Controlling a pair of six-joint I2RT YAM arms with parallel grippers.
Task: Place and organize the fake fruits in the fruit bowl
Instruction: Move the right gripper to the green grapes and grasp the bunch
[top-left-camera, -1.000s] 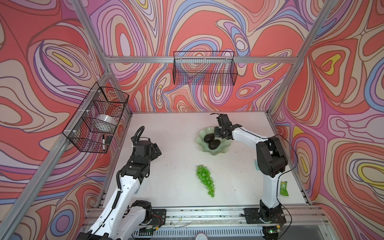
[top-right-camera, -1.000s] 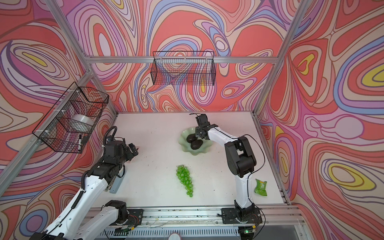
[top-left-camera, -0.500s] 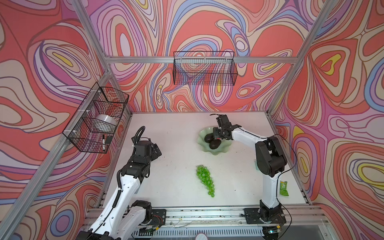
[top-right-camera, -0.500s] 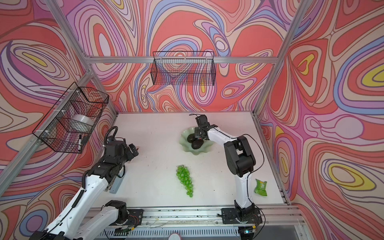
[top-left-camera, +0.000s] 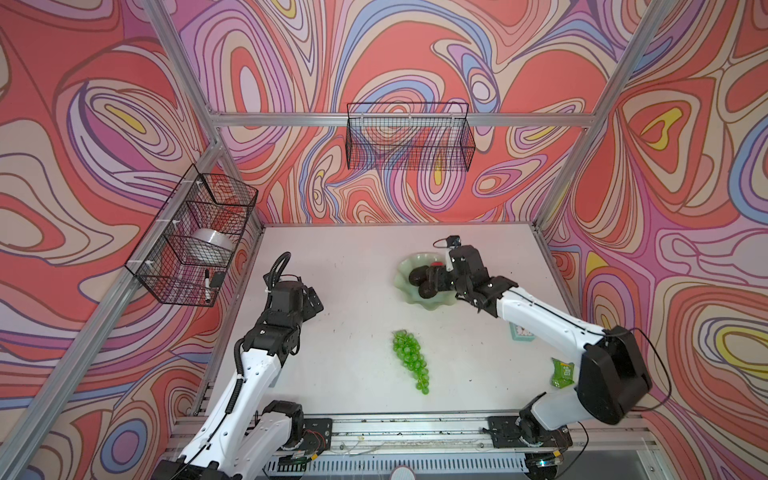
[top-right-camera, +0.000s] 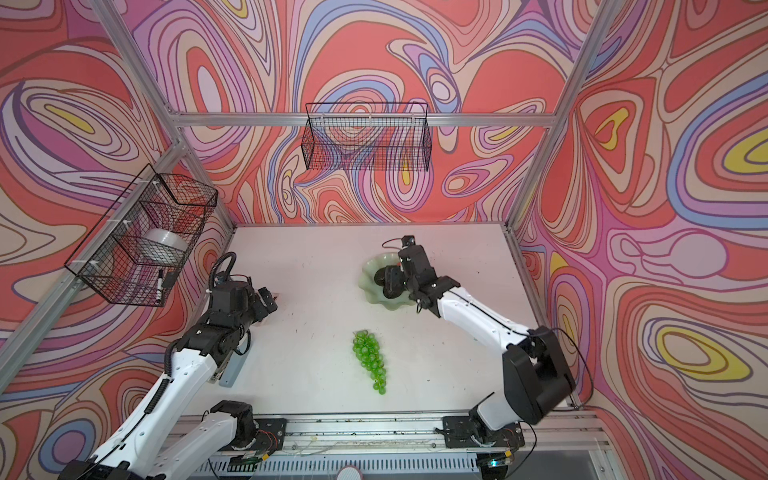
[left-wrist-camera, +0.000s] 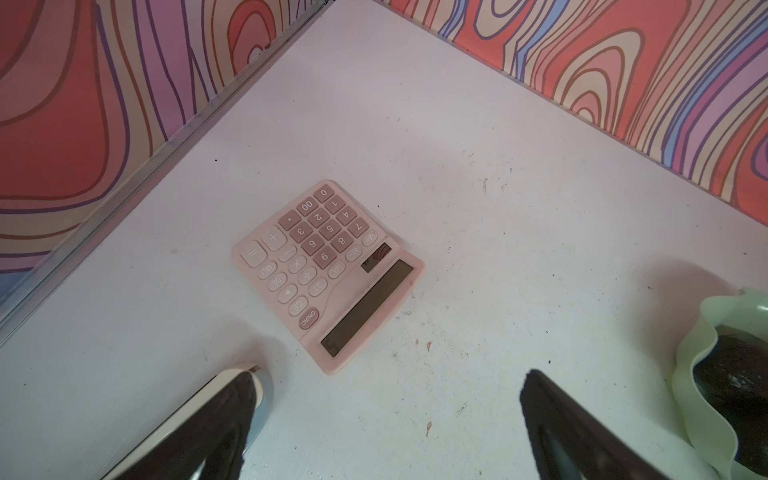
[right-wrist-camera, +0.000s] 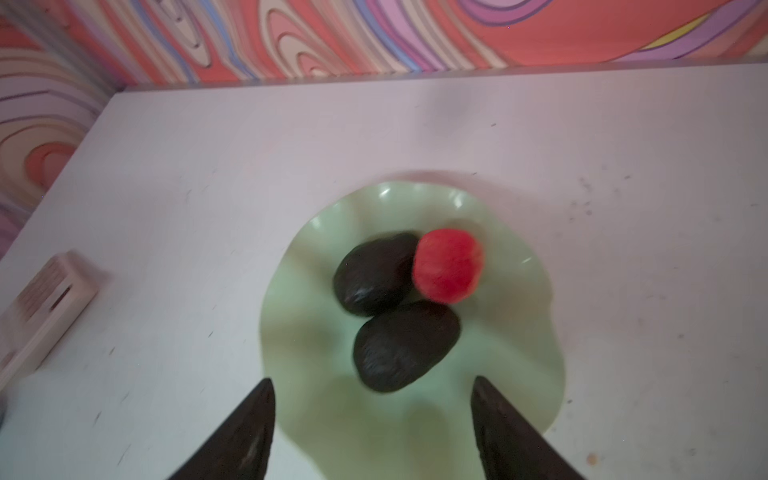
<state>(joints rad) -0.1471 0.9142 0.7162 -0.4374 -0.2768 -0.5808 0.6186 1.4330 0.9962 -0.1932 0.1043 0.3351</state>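
Green grape bunch — slim tip nearward, slightly rightward

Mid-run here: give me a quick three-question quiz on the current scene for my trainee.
1. True or false: the grapes lie inside the bowl.
2. How many avocados sit in the bowl?
3. The right gripper is: A) shut on an avocado; B) open, holding nothing; C) shut on the grapes.
Key: 1 false; 2 two; 3 B.
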